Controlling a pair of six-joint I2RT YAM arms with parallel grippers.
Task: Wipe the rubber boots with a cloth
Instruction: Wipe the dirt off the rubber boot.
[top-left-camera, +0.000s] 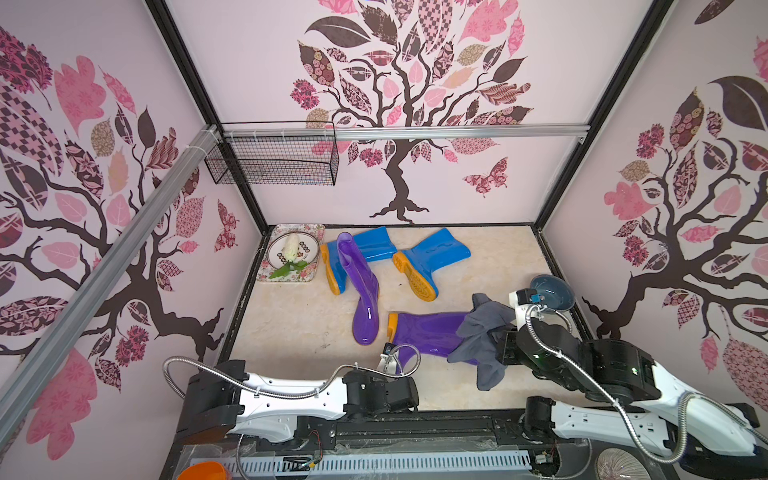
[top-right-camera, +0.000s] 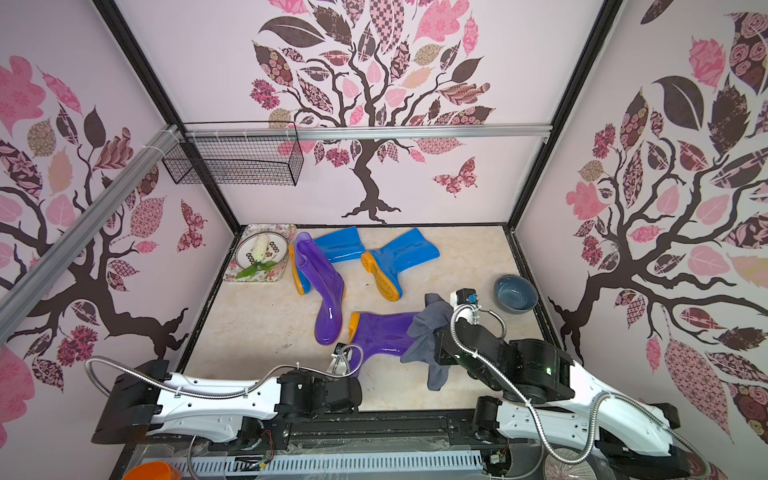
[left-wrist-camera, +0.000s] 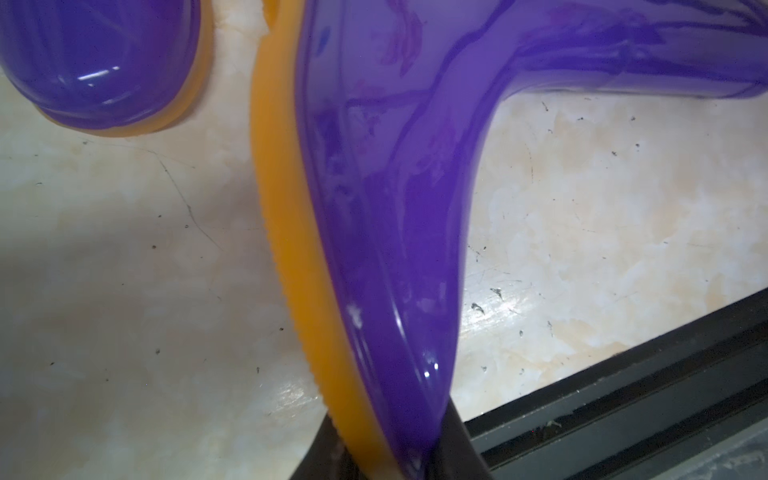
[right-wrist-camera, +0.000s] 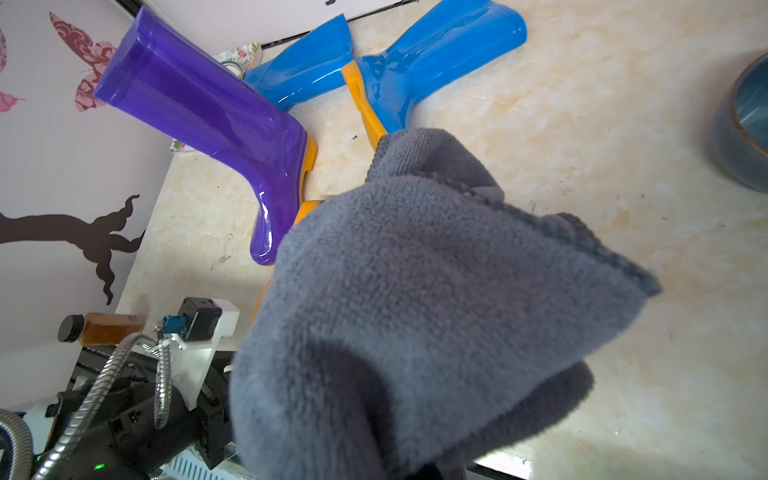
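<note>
In the left wrist view, the toe of the near purple boot (left-wrist-camera: 395, 249) is pinched by the left pincer (left-wrist-camera: 392, 451). The cloth (top-left-camera: 478, 332), gripped by the right pincer (top-left-camera: 498, 345), is draped over that boot.

Marbled floor (top-right-camera: 257, 332) carries rubber boots (top-right-camera: 399, 257), a floral tray (top-right-camera: 289, 230) and a bowl (top-right-camera: 515, 294)

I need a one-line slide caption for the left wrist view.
Left gripper pinching the toe of the near purple boot, which lies on its side on the marbled table.
</note>
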